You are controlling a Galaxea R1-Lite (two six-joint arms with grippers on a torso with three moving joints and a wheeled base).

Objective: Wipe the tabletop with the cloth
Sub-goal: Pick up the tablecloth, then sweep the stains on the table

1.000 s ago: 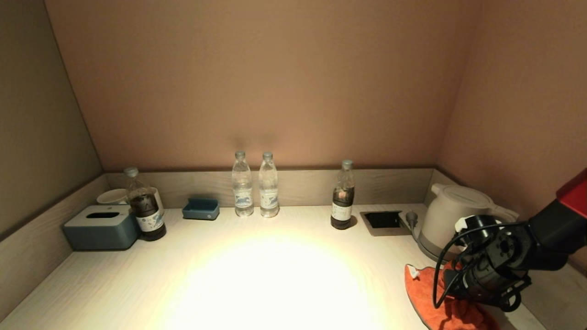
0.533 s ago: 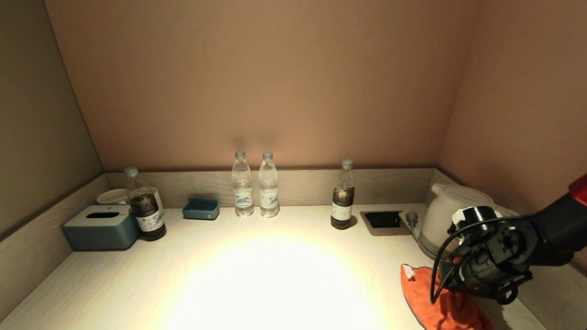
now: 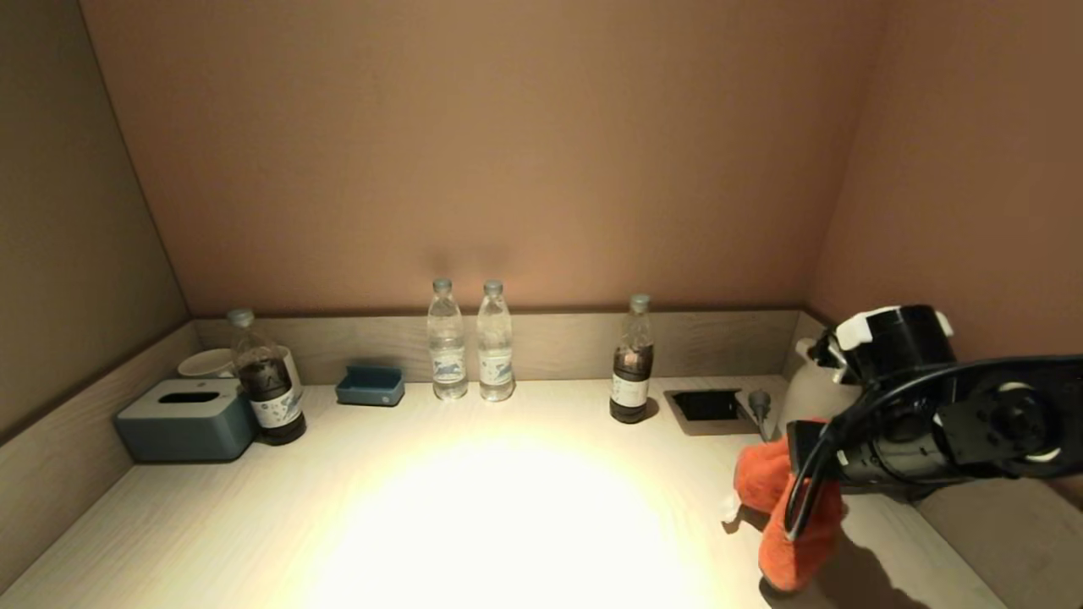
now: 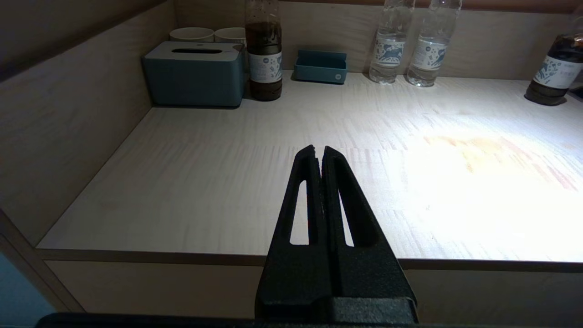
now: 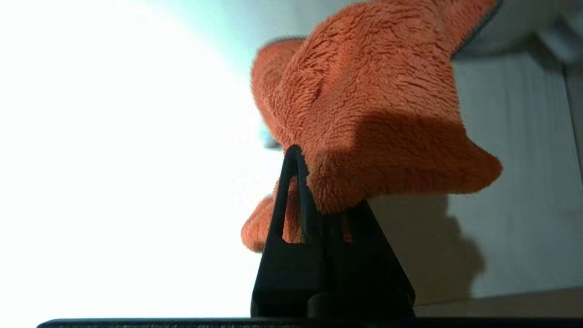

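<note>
The orange fleece cloth [image 3: 783,507] hangs bunched from my right gripper [image 3: 799,474] above the right side of the pale wooden tabletop [image 3: 508,507], casting a shadow below it. In the right wrist view the gripper [image 5: 309,159] is shut on a fold of the cloth [image 5: 373,114], which drapes over one finger. My left gripper [image 4: 319,149] is shut and empty, held just off the front left edge of the tabletop [image 4: 205,182]; it is out of the head view.
A white kettle [image 3: 808,393] stands behind my right arm, next to a socket recess [image 3: 706,406]. Along the back wall are a dark bottle [image 3: 632,364], two water bottles [image 3: 447,342], a blue tray [image 3: 371,386], another dark bottle [image 3: 266,381], a tissue box [image 3: 188,419] and cups [image 3: 207,362].
My right gripper has risen and turned, lifting the cloth off the tabletop where it lay spread. The cloth now hangs in the air, a little further back and left.
</note>
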